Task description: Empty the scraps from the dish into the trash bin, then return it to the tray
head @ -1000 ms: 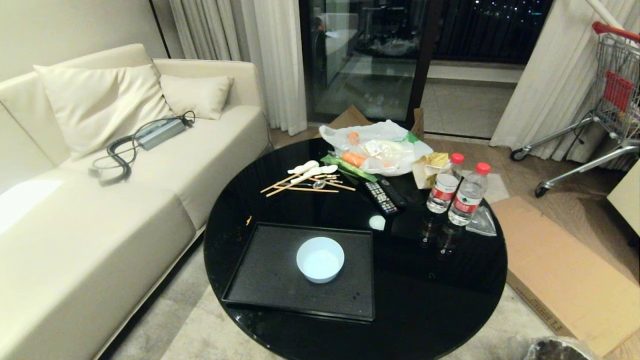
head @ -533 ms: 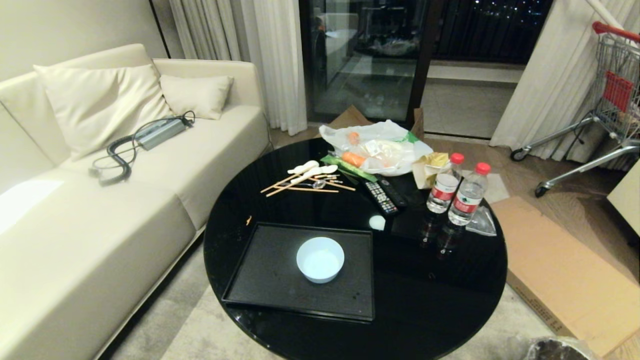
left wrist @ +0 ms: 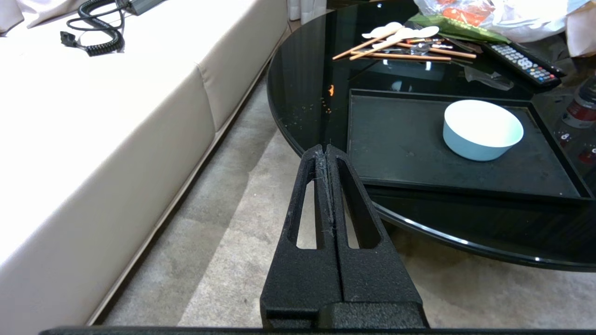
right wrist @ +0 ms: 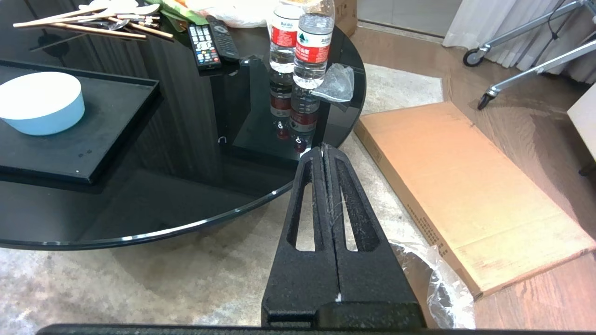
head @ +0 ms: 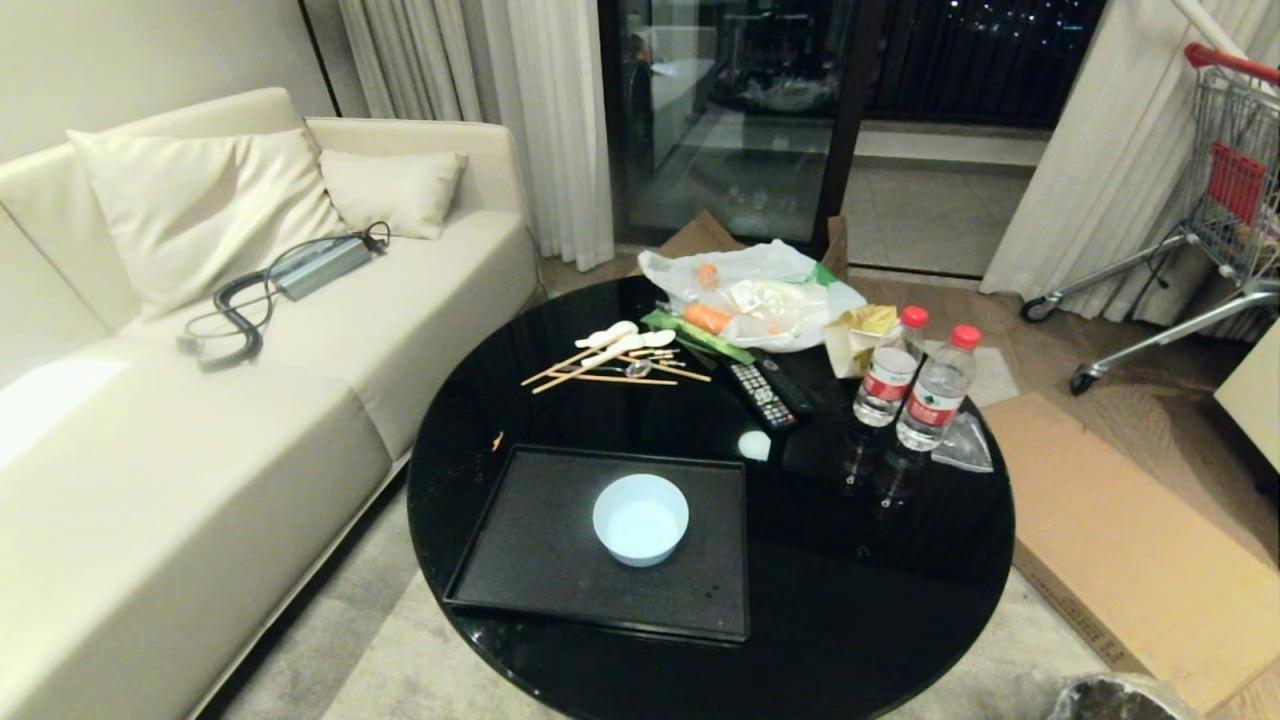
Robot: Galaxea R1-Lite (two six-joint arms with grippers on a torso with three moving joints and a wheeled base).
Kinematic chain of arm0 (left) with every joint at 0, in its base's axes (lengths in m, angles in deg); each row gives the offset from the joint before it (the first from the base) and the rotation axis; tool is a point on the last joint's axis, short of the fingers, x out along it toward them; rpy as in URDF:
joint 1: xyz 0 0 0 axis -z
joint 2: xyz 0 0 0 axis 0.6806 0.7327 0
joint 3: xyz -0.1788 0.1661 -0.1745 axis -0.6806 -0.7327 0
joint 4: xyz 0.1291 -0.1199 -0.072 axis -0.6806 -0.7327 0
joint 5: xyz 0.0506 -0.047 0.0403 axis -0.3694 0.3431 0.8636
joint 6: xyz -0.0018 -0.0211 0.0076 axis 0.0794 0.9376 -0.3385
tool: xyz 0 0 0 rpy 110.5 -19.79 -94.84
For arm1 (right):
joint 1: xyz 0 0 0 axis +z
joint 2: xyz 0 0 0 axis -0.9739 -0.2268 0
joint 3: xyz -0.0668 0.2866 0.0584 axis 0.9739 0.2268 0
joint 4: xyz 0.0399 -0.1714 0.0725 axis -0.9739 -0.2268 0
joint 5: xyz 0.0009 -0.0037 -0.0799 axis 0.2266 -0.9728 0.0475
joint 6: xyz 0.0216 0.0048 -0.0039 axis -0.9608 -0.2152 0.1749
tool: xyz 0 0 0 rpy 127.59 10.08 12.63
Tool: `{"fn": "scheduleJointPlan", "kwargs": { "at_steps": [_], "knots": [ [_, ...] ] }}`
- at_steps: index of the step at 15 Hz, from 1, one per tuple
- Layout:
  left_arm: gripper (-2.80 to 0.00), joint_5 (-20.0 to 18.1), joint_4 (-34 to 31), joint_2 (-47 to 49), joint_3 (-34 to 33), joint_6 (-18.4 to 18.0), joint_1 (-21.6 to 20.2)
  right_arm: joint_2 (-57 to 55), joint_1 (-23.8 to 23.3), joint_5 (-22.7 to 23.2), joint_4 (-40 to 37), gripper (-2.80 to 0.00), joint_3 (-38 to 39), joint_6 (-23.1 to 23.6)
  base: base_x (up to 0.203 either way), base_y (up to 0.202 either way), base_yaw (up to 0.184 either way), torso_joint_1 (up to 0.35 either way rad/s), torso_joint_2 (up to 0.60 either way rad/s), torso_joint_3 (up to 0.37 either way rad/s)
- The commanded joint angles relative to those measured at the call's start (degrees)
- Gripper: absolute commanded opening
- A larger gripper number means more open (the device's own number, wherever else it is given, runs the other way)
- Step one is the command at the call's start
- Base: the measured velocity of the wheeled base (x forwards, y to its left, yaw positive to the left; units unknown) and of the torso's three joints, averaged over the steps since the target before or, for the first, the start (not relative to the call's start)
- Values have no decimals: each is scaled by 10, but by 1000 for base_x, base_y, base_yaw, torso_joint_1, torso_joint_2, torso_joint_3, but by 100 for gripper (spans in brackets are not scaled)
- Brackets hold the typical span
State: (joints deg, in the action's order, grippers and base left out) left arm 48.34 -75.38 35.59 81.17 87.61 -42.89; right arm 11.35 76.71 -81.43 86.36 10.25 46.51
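left gripper pinched closed and empty off the table's sofa-side edge, dish upright on tray, looks empty, right gripper closed and empty beside table, trash bin on floor far right

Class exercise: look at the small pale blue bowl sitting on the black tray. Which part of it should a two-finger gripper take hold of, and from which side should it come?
Probably the rim: the bowl stands upright and open on the tray, its wall too wide to span. Pinch the thin lip, one finger inside and one outside, coming from above on the near right side, where the tray is bare and the trash bin stands on the floor.
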Motion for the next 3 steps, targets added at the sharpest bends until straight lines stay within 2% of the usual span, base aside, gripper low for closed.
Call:
{"fn": "scheduleJointPlan", "kwargs": {
  "at_steps": [1,3],
  "knots": [
    [-280,0,0,0,0,0,0,-1,0,-1,0,-280,0,-1,0,0,0,0,0,0],
    [-280,0,0,0,0,0,0,-1,0,0,0,-280,0,-3,0,0,0,0,0,0]
  ]
}}
